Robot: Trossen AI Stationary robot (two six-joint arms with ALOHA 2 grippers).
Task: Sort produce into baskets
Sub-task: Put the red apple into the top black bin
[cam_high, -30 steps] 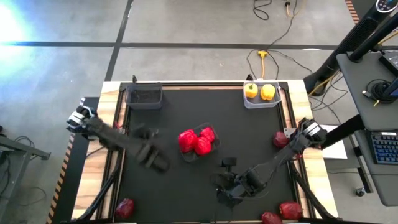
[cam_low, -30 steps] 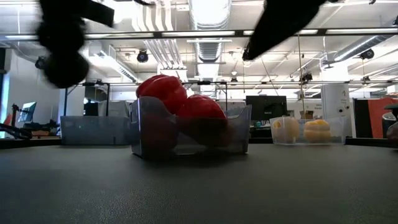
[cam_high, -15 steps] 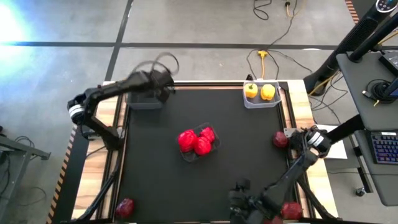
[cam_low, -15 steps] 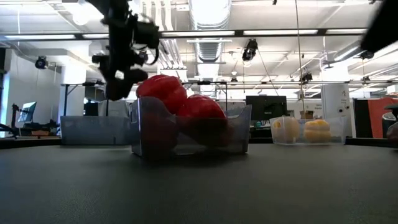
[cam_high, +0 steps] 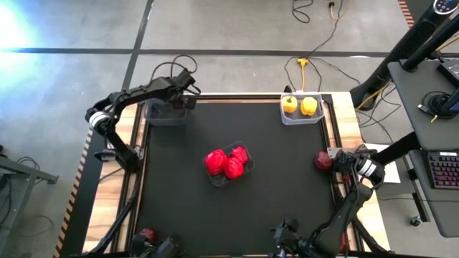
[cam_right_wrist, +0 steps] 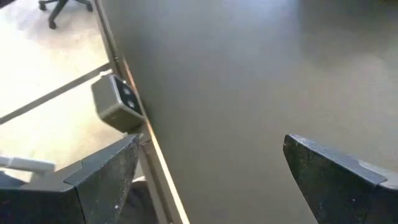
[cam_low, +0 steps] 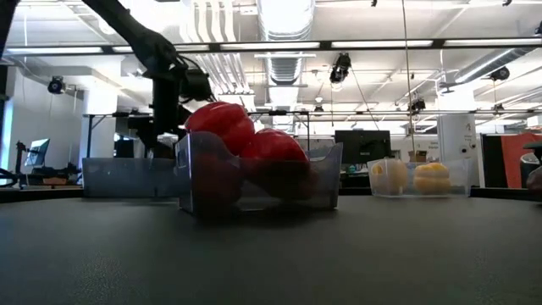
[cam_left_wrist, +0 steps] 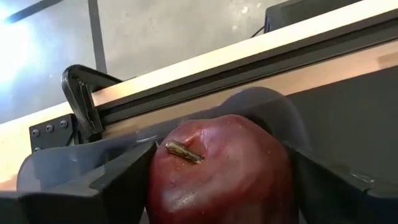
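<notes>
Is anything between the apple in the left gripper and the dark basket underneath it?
Nothing visible. The left gripper holds the maroon apple directly over the dark basket at the table's far left corner, and no object shows between them.

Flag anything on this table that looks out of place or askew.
Nothing is spilled or damaged. The clear basket at mid-table sits at an angle to the table edges, unlike the dark basket and the yellow peppers' basket. A maroon fruit lies loose by the right edge, unsorted; the left gripper has another fruit between its fingers over the dark basket.

Open-plan lab: ceiling ducts point(cam_low: 284, 21), monitors point(cam_low: 362, 146)
</notes>
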